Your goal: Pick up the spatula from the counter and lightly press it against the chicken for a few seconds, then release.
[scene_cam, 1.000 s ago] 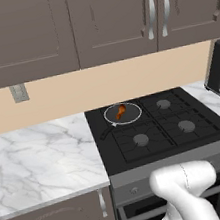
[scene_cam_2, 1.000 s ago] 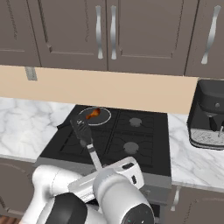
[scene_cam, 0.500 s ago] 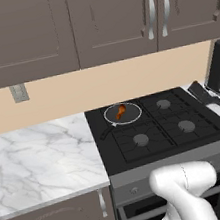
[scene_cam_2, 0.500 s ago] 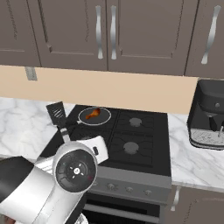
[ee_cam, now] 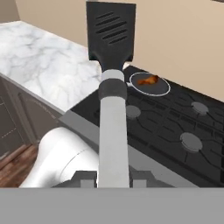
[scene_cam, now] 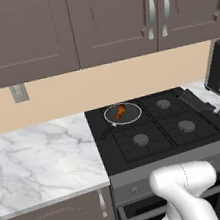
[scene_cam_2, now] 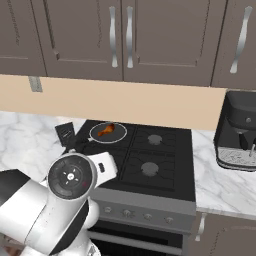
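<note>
My gripper (ee_cam: 112, 177) is shut on the pale handle of the spatula (ee_cam: 110, 30), whose black slotted blade points up and away from the hand. Past the blade, the orange-brown chicken (ee_cam: 148, 80) lies in a small round pan (ee_cam: 164, 89) on the back left burner of the black stove (ee_cam: 175, 127). The spatula is held in the air, well short of the pan. From the right base, the spatula blade (scene_cam_2: 65, 132) shows to the left of the pan (scene_cam_2: 108, 132). From the left base, the chicken (scene_cam: 121, 112) sits in its pan (scene_cam: 132, 112), and the spatula (scene_cam: 197, 103) crosses the stove's right side.
White marble counter (scene_cam: 38, 154) runs left of the stove. A black coffee machine (scene_cam_2: 240, 132) stands on the counter to the right. Dark wall cabinets (scene_cam_2: 125, 37) hang above. My own white arm (scene_cam_2: 65, 190) fills the near foreground.
The arm has swung up and round with the spatula held fast. The blade has risen from low over the stove's front to beside the pan's left in the right base view.
</note>
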Robot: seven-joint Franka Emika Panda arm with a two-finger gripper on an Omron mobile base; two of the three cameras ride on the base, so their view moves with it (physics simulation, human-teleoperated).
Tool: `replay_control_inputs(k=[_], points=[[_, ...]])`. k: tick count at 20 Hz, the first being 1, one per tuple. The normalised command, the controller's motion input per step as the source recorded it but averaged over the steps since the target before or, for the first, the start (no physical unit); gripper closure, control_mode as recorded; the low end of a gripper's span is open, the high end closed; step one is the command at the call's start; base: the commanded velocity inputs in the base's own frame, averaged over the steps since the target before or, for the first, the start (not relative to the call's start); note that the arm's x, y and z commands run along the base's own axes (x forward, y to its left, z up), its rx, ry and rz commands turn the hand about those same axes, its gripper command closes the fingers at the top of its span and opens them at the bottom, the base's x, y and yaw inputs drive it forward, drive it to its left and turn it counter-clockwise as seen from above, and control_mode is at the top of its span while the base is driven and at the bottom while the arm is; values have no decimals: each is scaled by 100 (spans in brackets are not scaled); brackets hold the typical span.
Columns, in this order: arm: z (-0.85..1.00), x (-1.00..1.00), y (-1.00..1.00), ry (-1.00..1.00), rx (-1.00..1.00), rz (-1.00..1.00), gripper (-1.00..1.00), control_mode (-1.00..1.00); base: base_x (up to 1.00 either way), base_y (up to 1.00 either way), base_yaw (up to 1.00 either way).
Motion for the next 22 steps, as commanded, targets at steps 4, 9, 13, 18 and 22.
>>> replay_control_inputs(k=[4,9,13,18,22], points=[[5,13,10,1,-3,0,100,-100,0,0,0],[30,10,14,8,0,0,100,-100,0,0,0],[3,7,0,11,0,0,100,-100,0,0,0],[-11,8,0,8,-1,-1,100,-100,0,0,0],[-20,4,0,2,0,-1,100,-100,0,0,0]])
